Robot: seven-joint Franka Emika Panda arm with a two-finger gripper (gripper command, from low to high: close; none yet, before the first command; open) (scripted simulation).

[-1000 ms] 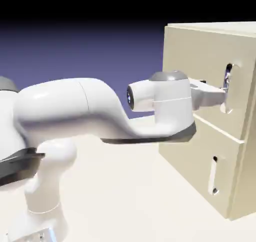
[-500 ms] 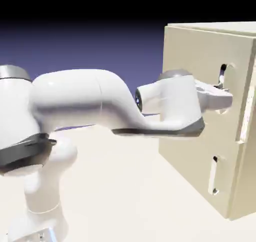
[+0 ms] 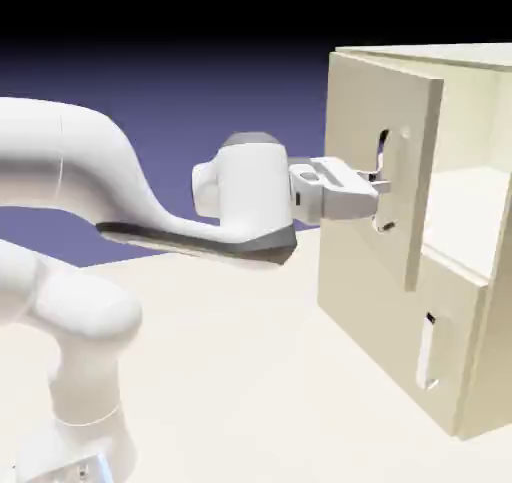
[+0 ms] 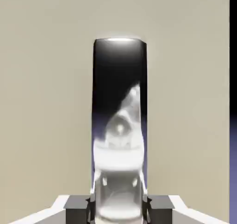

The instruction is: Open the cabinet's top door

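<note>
Gripper (image 3: 378, 193) is clamped on the long vertical white bar handle (image 3: 381, 166) of the top door; hand view shows the two small grey finger tips (image 4: 77, 203) pinched in on either side of the white bar (image 4: 119, 190), which stands out from the door face. Hand is level, reaching in from the exterior view's left off the white Franka arm (image 3: 120, 191).

The top door (image 3: 395, 161), the larger flat cream-beige square panel, is swung partway out from the large boxy cream-beige cabinet (image 3: 470, 301). Its free edge stands clear of the cabinet face, and the pale interior and a shelf edge (image 3: 465, 206) show to the right of it. The shorter lower panel (image 3: 400, 321) with its smaller white handle (image 3: 428, 351) is flush, untouched.

Step in hand, my read: mid-pull, door cracked but not fully open. Maybe a third of the swing done, hard to call exactly from this angle.

Next move calls for pulling along the door's arc, not a straight line. The wrist has to rotate with the panel so the fingers stay square on the bar. Risk: a straight tug would load the handle sideways and the pinch could slip off the bar, since the grip is narrow. Elbow is already folded back close to the base (image 3: 85, 411), so reach room for the rest of the swing looks tight.
</note>
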